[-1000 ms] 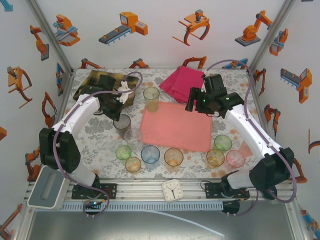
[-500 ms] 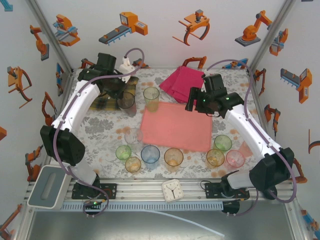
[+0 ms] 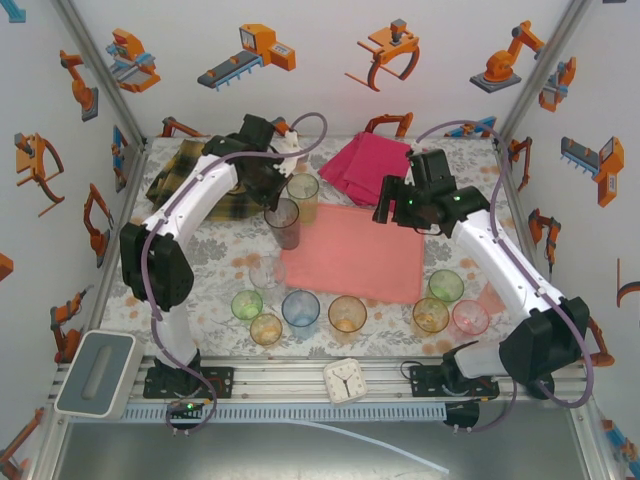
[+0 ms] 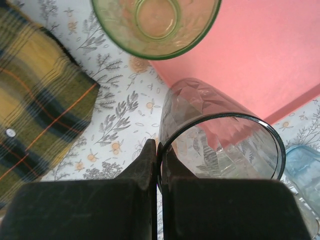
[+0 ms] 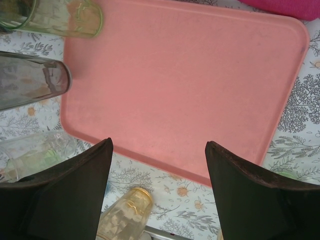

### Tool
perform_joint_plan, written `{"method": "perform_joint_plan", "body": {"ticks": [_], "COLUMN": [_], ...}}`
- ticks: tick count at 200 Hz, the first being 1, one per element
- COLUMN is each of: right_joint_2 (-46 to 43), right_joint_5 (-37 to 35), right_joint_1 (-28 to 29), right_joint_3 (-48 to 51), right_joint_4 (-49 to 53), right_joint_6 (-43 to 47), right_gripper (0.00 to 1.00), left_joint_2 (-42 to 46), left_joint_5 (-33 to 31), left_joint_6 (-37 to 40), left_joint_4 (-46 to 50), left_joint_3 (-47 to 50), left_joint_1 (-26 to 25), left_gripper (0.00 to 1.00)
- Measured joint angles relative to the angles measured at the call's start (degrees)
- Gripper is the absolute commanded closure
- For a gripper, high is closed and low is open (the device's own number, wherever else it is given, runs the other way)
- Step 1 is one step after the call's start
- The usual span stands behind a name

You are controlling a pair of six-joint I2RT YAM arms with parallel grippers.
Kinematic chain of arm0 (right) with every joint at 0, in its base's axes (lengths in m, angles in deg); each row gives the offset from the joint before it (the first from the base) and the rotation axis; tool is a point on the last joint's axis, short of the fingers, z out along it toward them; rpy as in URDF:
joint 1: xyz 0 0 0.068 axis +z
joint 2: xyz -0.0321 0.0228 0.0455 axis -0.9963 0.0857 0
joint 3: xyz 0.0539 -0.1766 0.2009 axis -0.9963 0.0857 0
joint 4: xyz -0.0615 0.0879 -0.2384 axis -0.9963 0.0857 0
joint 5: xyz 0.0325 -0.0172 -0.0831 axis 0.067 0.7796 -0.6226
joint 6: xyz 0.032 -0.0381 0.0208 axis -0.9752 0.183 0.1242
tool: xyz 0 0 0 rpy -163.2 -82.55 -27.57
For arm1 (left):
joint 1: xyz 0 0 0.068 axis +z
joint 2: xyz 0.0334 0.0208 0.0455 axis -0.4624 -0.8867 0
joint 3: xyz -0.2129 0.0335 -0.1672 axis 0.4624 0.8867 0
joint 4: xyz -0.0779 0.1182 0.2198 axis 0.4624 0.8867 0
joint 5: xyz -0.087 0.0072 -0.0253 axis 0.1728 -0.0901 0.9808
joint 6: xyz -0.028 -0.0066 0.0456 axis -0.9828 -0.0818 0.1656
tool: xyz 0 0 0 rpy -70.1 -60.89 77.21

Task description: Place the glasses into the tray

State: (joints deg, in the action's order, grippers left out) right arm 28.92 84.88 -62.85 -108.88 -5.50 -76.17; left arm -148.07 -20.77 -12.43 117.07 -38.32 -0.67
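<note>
While the left gripper (image 4: 158, 152) has a load: it's clamped tight on the rim of the grey glass (image 4: 215, 135), one finger inside and one outside. That's a thin pinch, so the glass could be twisted loose or dropped if it gets swung hard.
Grey glass: held right at the tray's left edge, not set inside yet. If it's lowered here, the base could get caught on the tray lip and tipped.
Green glass (image 3: 302, 195): stood just beside the grey one, in the tray's far-left corner. It could easily be clipped by the gripper or the carried glass on the way across.
Tray (image 3: 350, 255): only the green glass has been placed in it so far. The other glasses (image 3: 347, 313) are lined up along its near side.
Right gripper (image 5: 158, 145): held wide open above the tray, with nothing gripped. A bump could be had if both arms are sent over the tray together.
</note>
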Motion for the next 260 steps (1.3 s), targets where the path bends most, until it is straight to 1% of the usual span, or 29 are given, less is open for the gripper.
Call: {"method": "perform_joint_plan", "body": {"ticks": [41, 85, 133, 163, 202, 223, 248, 260], "right_joint_2": [-0.1, -0.1, -0.3, -0.6, -0.6, -0.6, -0.6, -0.6], "right_joint_5": [0.0, 0.0, 0.0, 0.0, 0.0, 0.0, 0.0, 0.1], "right_joint_1": [0.0, 0.0, 0.0, -0.1, -0.2, -0.2, -0.3, -0.3], "right_joint_3": [0.2, 0.7, 0.9, 1.2, 1.2, 1.2, 1.3, 1.3], "right_joint_4": [0.0, 0.0, 0.0, 0.0, 0.0, 0.0, -0.1, 0.0], "right_joint_6": [0.0, 0.0, 0.0, 0.0, 0.0, 0.0, 0.0, 0.0], "right_gripper": [0.32, 0.32, 0.32, 0.31, 0.31, 0.31, 0.31, 0.31], "left_joint_2": [-1.2, -2.8, -4.7, -5.2, -5.2, -5.2, -5.2, -5.2], "left_joint_5": [-0.1, -1.6, -2.4, -2.6, -2.7, -2.7, -2.7, -2.7], "left_joint_6": [-0.1, -0.5, -1.0, -1.1, -1.1, -1.1, -1.1, -1.1], "left_joint_4": [-1.2, -4.0, -5.0, -5.1, -5.1, -5.1, -5.1, -5.1], "left_joint_3": [-0.1, -0.1, -0.1, -0.1, -0.1, 0.0, -0.1, -0.1], "left_joint_1": [-1.7, -3.2, -3.8, -3.8, -3.8, -3.8, -3.8, -3.8], "left_gripper": [0.98, 0.97, 0.95, 0.91, 0.82, 0.8, 0.73, 0.72]}}
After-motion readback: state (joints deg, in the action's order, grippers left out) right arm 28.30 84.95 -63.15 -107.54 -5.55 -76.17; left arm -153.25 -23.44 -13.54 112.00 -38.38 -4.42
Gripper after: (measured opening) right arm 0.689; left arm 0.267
